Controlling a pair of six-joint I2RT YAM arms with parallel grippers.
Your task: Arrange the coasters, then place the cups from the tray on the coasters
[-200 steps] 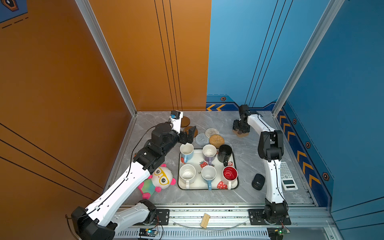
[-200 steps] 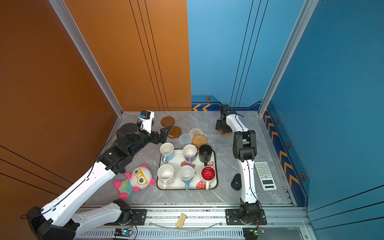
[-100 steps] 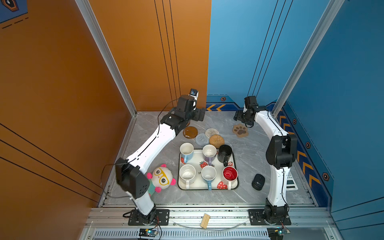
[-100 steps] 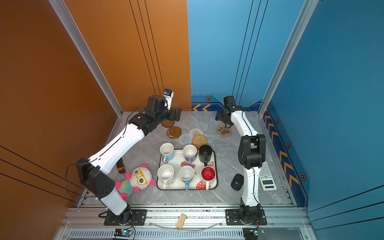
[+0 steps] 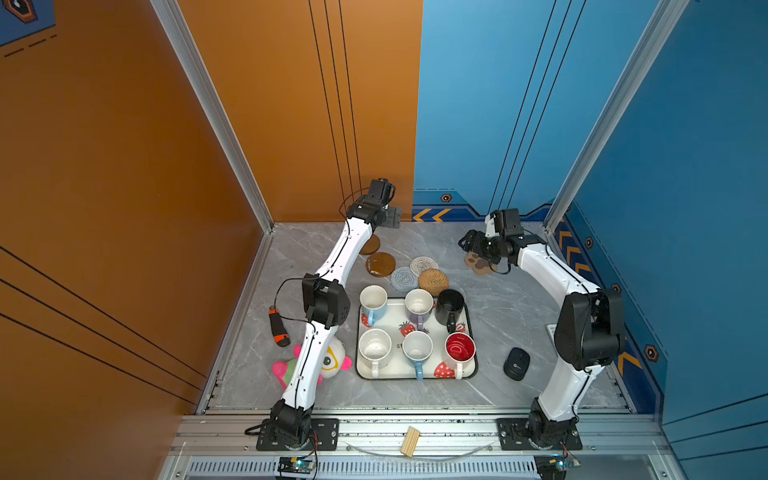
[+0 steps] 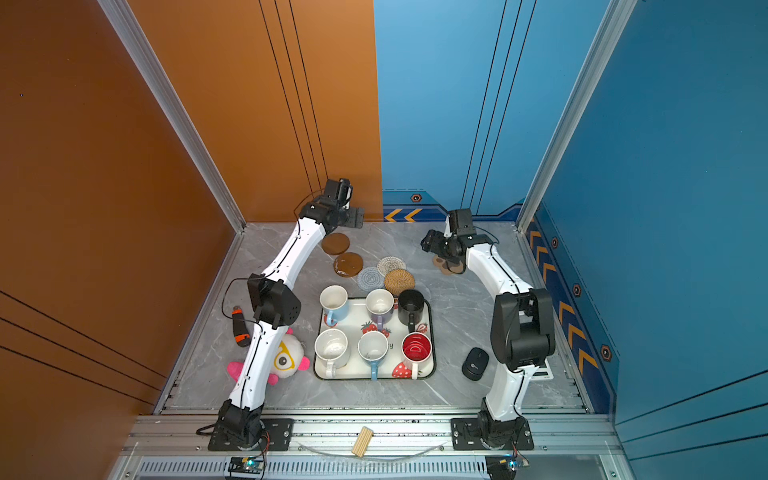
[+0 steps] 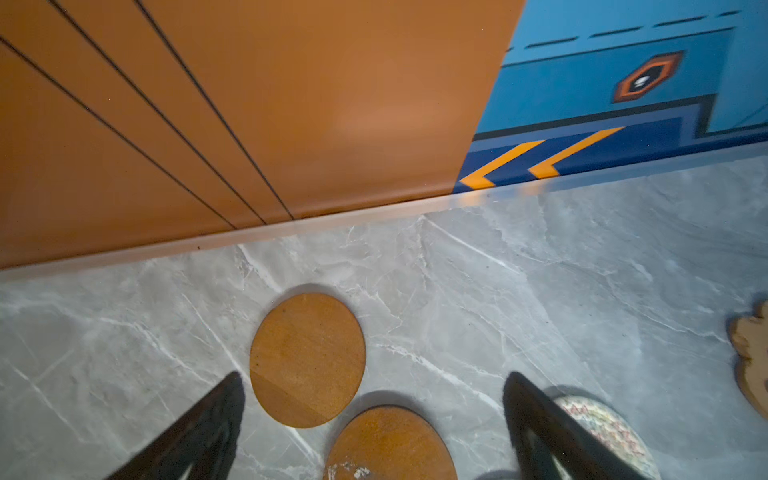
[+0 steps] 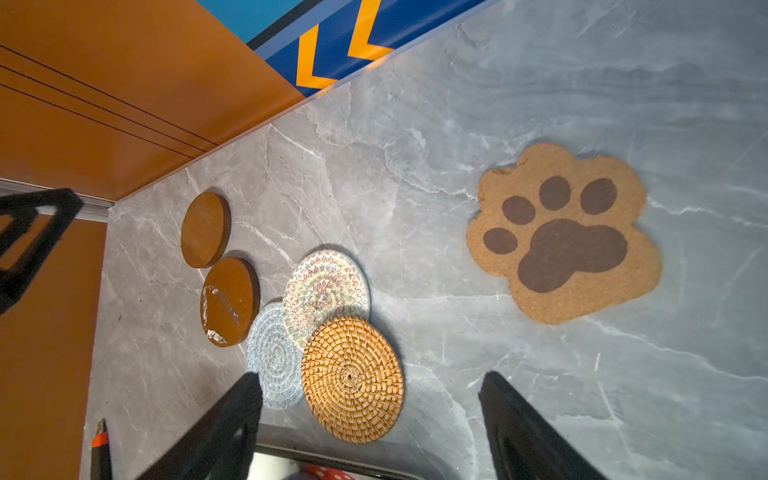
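Six coasters lie behind the tray (image 5: 415, 377): two brown discs (image 5: 371, 246) (image 5: 380, 264), a cream woven one (image 5: 424, 264), a grey woven one (image 5: 404, 278), a rattan one (image 5: 433, 281) overlapping its neighbours, and a paw-shaped one (image 8: 563, 232) apart at the right. Six cups stand on the tray, among them a black one (image 5: 450, 305) and a red-lined one (image 5: 459, 348). My left gripper (image 7: 374, 376) hangs open above the brown discs (image 7: 307, 359) near the back wall. My right gripper (image 8: 370, 376) is open and empty, raised beside the paw coaster (image 5: 480, 264).
A plush toy (image 5: 332, 361) and an orange-black screwdriver (image 5: 278, 328) lie left of the tray, under the left arm. A black mouse (image 5: 516, 363) sits right of the tray. A wooden block (image 5: 410, 441) rests on the front rail. Walls close in behind both grippers.
The left arm has swung down and back, above the brown discs near the rear wall. The right gripper has lifted off the paw coaster, opened wider and left it flat on the table.
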